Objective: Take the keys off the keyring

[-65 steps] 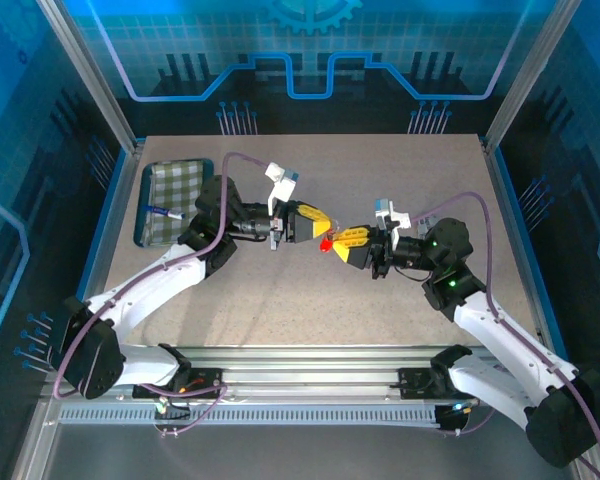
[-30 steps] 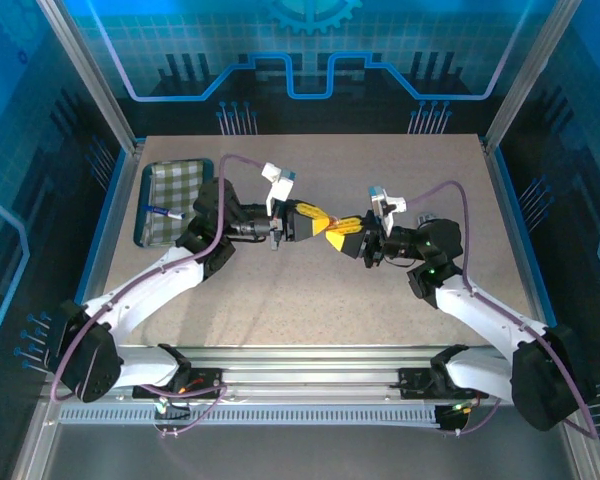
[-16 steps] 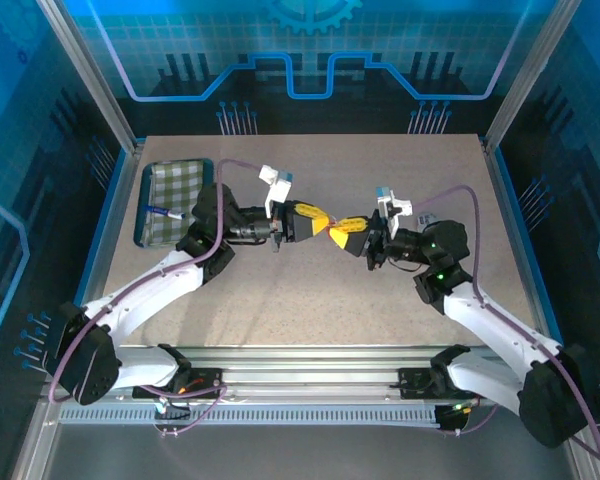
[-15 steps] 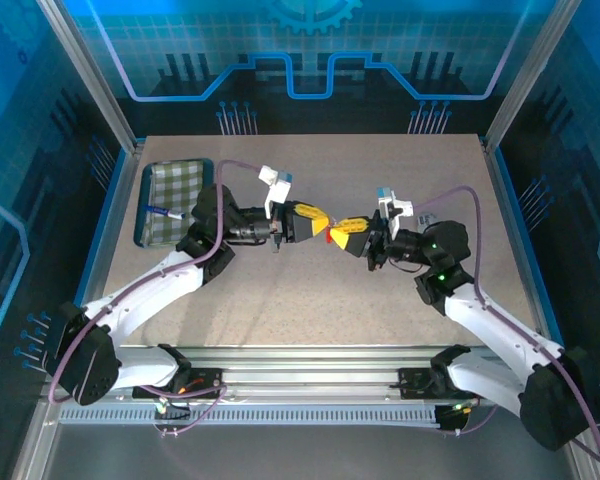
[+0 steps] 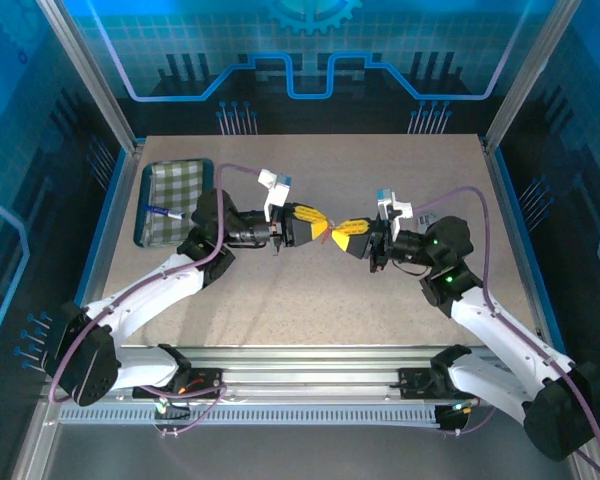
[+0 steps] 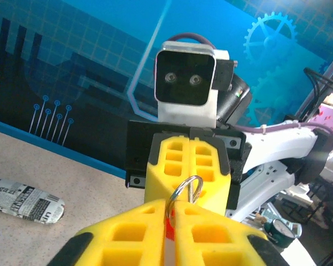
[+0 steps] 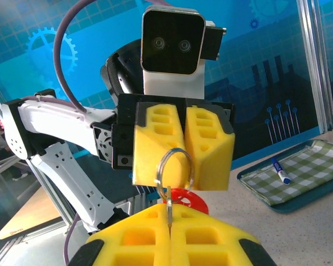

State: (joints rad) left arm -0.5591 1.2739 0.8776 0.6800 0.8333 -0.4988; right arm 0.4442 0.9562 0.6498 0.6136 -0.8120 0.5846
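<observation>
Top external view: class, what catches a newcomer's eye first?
The two arms' yellow jaws meet tip to tip above mid-table, a thin silver wire ring and a red disc between them. At far left, a green-checked tray holds a blue-and-white pen.

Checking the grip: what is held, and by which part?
The right gripper pinches the ring by its near edge; whether the left gripper holds it cannot be told.

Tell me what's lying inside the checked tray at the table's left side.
A blue-and-white pen lies on the tray's checked liner; the rest in sight is bare. The left arm covers its near right corner, so that part cannot be judged.
</observation>
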